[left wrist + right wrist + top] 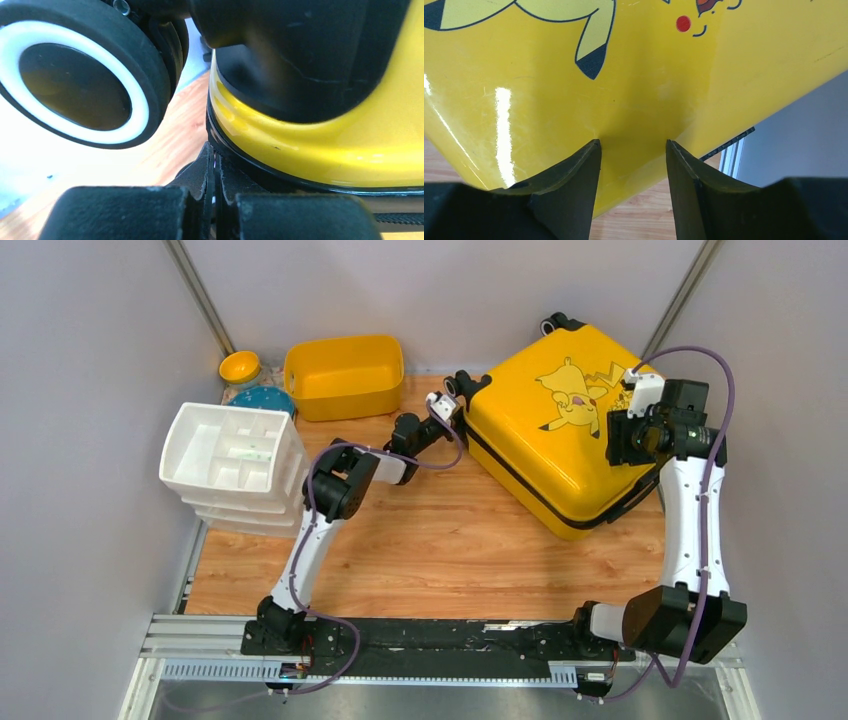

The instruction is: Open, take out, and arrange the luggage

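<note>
While the luggage (530, 455) lies closed at the back right of the table (430, 550), Pikachu side up, your left gripper (215, 160) is clenched tight at its black trim (270, 177), beside a wheel (75, 75). Your right gripper (633, 147) has jaws apart against the yellow shell, grasping nothing.
</note>
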